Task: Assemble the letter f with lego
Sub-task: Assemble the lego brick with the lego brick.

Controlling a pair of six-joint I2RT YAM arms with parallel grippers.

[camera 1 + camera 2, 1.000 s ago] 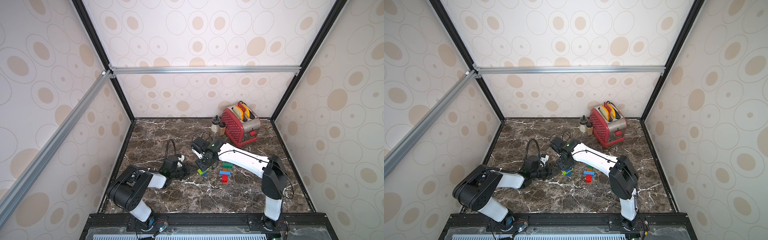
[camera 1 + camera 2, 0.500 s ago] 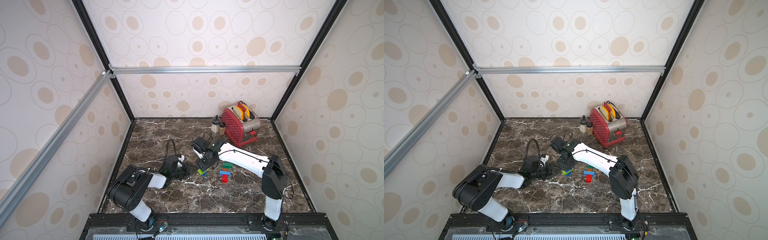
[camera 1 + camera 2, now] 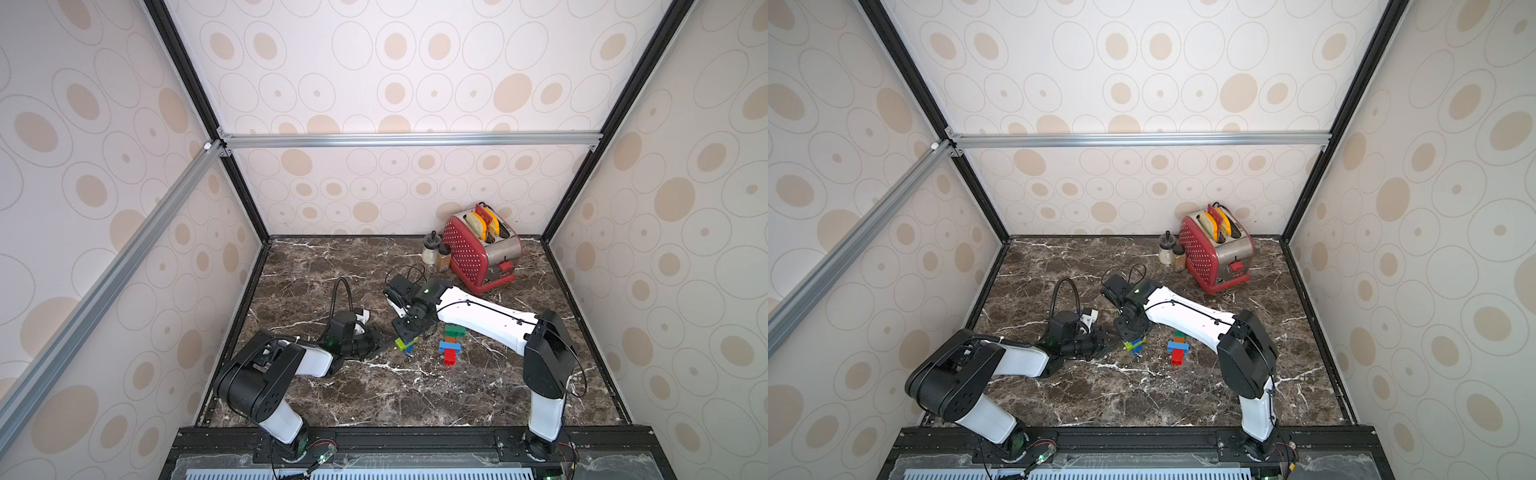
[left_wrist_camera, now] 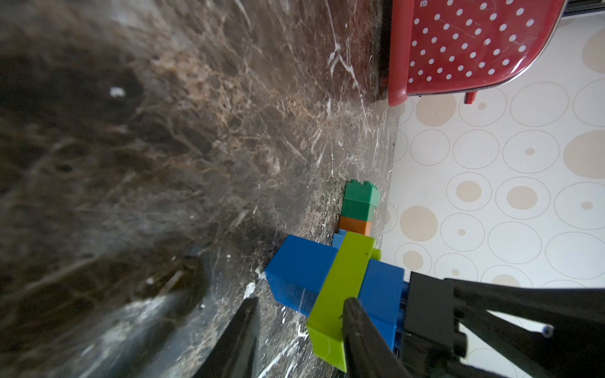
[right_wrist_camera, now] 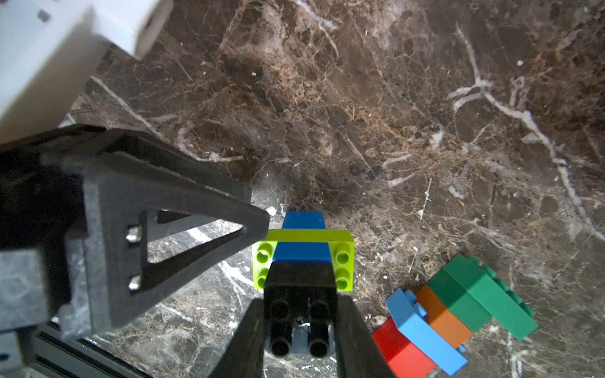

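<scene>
Touching the lime brick [image 5: 307, 236] with one tip, the narrowly parted left fingers [image 4: 360, 327] are likely risking prying the stack [image 5: 301, 253] from the clamping right fingers [image 5: 248, 333].

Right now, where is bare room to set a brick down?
Bare: table front, between left arm and right arm; also the back-left corner. Crowded: centre, where left gripper, right gripper, held stack and lying stack sit close; toaster corner.

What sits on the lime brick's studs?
A blue brick covers the lime brick's middle, a black brick stacked on that in the right gripper. Two studs show at each end; those beneath are hidden.
</scene>
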